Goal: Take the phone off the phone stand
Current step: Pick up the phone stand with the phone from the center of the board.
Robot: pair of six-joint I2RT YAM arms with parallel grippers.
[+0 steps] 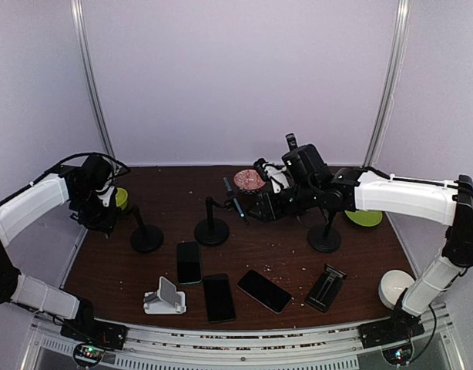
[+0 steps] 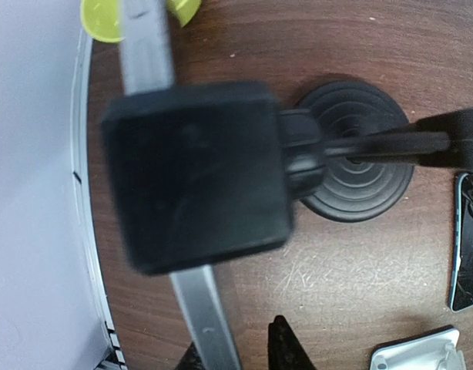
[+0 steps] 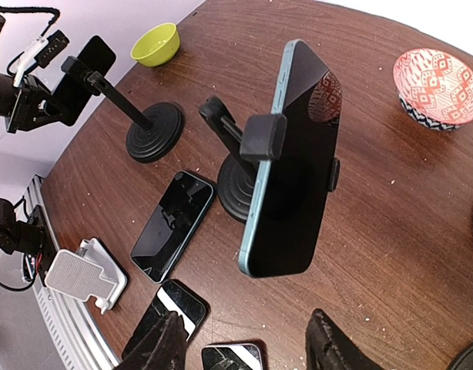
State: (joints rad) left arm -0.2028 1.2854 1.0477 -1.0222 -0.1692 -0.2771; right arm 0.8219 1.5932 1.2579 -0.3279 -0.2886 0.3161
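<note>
Spare phones [image 1: 219,297] lie by the tabletop's [image 1: 290,250] near edge. Mid-table, the phone [image 3: 290,154] sits clamped in its stand [image 1: 212,231], with my right gripper [image 3: 248,335] spread empty just short of it. Whether the left gripper [image 1: 98,206], near the left edge, is clenched I cannot tell. Pulling sideways could topple the stand.

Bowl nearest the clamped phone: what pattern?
Red-and-white geometric print on the bowl; it shows best in the right wrist view.

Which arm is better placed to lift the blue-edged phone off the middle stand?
Right. The right gripper, open, faces the phone clamped in the middle stand and lines up with it in the wrist view. The left gripper is off at the far-left stand.
</note>
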